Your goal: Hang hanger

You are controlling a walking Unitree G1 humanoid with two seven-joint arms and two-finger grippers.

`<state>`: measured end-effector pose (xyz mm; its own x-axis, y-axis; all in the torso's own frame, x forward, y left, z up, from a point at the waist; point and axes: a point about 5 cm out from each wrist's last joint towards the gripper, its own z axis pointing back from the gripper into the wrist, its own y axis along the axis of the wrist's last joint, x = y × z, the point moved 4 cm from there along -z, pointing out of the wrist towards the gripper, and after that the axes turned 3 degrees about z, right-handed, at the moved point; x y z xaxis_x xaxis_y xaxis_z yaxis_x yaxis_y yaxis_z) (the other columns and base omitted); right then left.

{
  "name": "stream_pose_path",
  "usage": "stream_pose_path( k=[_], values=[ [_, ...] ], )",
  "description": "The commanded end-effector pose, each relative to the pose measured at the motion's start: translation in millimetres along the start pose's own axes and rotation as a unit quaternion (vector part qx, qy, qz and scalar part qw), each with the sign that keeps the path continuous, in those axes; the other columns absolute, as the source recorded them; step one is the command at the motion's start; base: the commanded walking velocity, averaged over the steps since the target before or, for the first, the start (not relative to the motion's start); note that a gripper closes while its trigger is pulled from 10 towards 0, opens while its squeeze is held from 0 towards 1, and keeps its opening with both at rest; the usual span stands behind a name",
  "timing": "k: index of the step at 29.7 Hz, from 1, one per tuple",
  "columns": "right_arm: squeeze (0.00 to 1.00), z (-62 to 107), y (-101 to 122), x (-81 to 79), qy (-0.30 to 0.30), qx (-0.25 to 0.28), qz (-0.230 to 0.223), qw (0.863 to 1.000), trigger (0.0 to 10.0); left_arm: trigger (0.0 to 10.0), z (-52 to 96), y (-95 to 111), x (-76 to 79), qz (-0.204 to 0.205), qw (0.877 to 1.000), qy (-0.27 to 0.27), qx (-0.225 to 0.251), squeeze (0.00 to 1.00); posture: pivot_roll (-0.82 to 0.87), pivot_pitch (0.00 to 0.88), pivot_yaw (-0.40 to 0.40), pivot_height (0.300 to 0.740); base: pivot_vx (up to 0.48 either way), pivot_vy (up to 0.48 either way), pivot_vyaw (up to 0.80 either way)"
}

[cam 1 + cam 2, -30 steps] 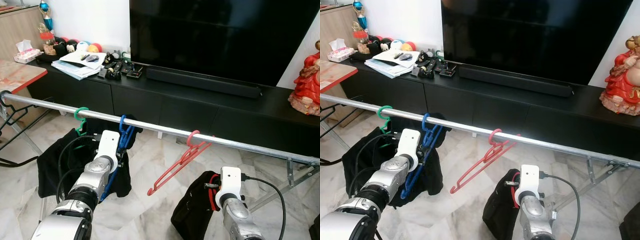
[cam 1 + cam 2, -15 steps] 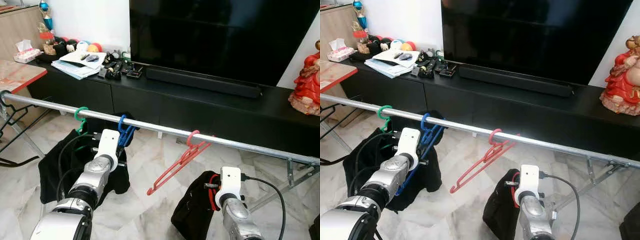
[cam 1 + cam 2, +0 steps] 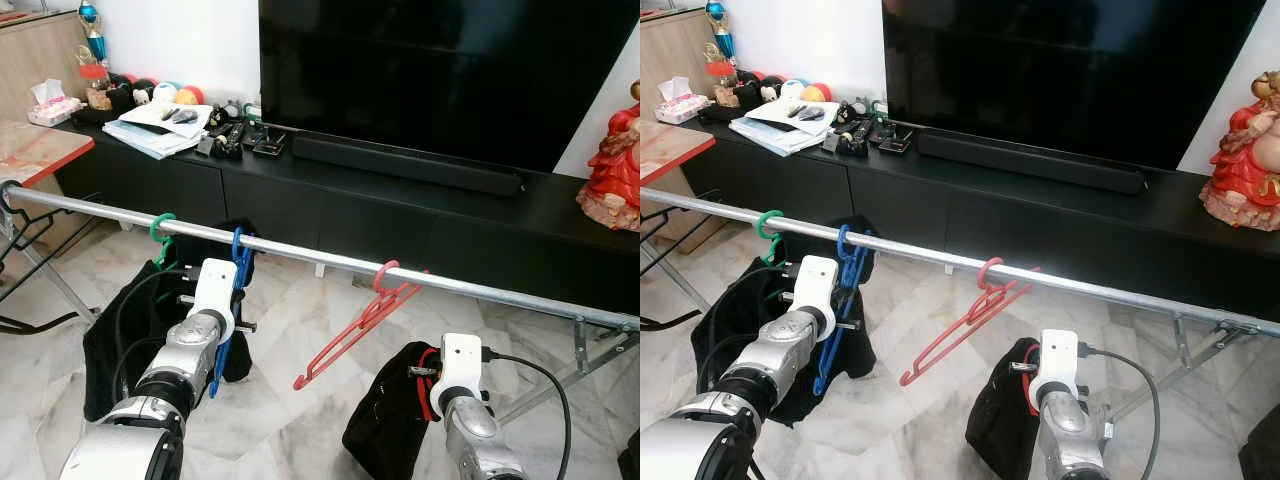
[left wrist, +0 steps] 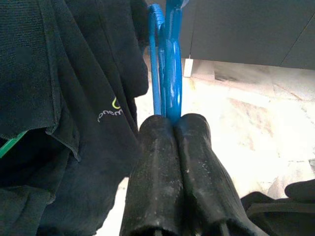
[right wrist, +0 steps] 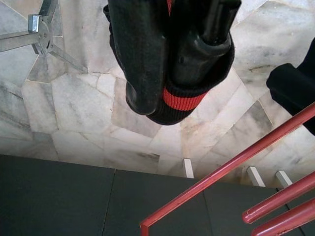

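Fingers (image 4: 167, 162) of the left gripper (image 4: 170, 120) are closed and empty by the blue hanger (image 4: 167, 73); shirt (image 4: 64, 98) lettering possibly "one".

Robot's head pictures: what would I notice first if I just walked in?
Probably the shiny metal rail running across the room with three bright hangers hooked on it: green, blue and red. The left gripper is closed and empty by the blue hanger. Behind stands a big black TV.

A rail (image 3: 420, 278) ran across from 9 to 3 o'clock; three hangers hung on it, one hanger (image 3: 157, 232) toward 9, a second hanger (image 3: 237, 262) just beside it, a third hanger (image 3: 365, 320) near centre; behind, at 12, a cabinet (image 3: 400, 215) carried a television (image 3: 440, 70); a figurine (image 3: 615, 160) stood at 2.
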<state>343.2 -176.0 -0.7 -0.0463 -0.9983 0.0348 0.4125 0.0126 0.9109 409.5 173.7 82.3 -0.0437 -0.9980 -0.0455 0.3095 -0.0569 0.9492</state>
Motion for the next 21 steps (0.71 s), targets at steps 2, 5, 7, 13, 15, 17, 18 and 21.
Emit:
stream_pose_path(
  k=[2, 5, 7, 13, 15, 17, 18, 21],
  values=[
    [0.00, -1.7, 6, -1.2, 0.002, 0.007, 0.002, 1.000, 10.0, 0.0, 1.9, -6, -3.6, 0.014, 1.000, 0.007, -0.001, 0.00, 0.13, 0.000, -0.085, 0.740, 0.000, 0.000, 0.00],
    [0.00, -1.4, 5, -1.3, 0.002, 0.007, 0.001, 1.000, 10.0, 0.0, 3.3, -5, -4.4, 0.009, 1.000, 0.006, 0.009, 0.00, 0.13, 0.000, -0.084, 0.740, 0.000, 0.000, 0.00],
    [0.00, -1.2, 5, -1.3, 0.002, 0.008, 0.001, 1.000, 10.0, 0.0, 4.3, -1, -6.2, 0.004, 1.000, 0.007, 0.023, 0.00, 0.13, 0.000, -0.083, 0.740, 0.000, 0.000, 0.00],
    [0.00, -0.7, 6, -0.7, -0.001, 0.013, -0.004, 1.000, 10.0, 0.0, 10.1, 15, -13.2, 0.008, 0.997, 0.007, 0.083, 0.00, 0.13, 0.000, -0.079, 0.740, 0.000, 0.000, 0.00],
    [0.00, -0.7, 6, -0.6, -0.001, 0.014, -0.005, 1.000, 10.0, 0.0, 11.0, 16, -13.8, 0.008, 0.996, 0.006, 0.087, 0.00, 0.13, 0.000, -0.079, 0.740, 0.000, 0.000, 0.00],
    [0.00, -0.3, 5, -0.3, -0.001, 0.013, -0.005, 1.000, 10.0, 0.0, 16.4, 14, -15.0, -0.010, 0.995, -0.003, 0.096, 0.00, 0.13, 0.000, -0.074, 0.740, 0.000, 0.000, 0.00],
    [0.00, -0.1, 4, 0.1, -0.001, 0.012, -0.005, 1.000, 10.0, 0.0, 20.8, 9, -15.3, -0.027, 0.995, -0.012, 0.098, 0.00, 0.13, 0.000, -0.074, 0.740, 0.000, 0.000, 0.00],
    [0.00, 0.2, 3, 0.6, -0.002, 0.011, -0.005, 1.000, 10.0, 0.0, 29.4, -1, -17.0, -0.057, 0.994, -0.024, 0.095, 0.00, 0.14, 0.000, -0.072, 0.740, 0.000, 0.000, 0.00]
  ],
)
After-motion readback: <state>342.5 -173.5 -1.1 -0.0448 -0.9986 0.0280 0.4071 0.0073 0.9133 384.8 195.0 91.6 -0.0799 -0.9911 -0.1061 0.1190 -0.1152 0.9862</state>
